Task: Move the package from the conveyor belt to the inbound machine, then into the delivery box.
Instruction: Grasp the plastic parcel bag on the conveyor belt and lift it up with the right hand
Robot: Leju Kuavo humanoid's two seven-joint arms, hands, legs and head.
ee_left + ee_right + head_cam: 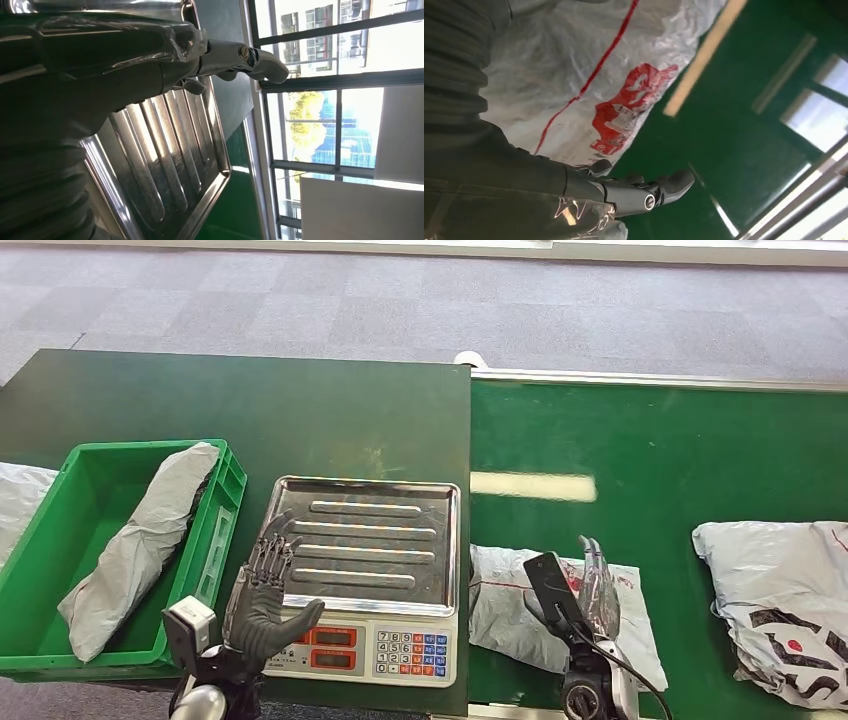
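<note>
A flat grey package with a red line and red print lies on the green conveyor belt, just right of the scale. My right hand stands over its right half with fingers stretched out and nothing in its grasp. The inbound machine is a scale with a ribbed steel tray and a keypad. My left hand hovers at the tray's front left corner, fingers spread and empty; in the left wrist view it stretches across the tray. The green delivery box holds a long grey package.
A second, larger grey package with black and red print lies at the belt's right edge. Another pale bag shows at the far left, outside the box. The dark green table stretches behind the scale, with grey carpet beyond.
</note>
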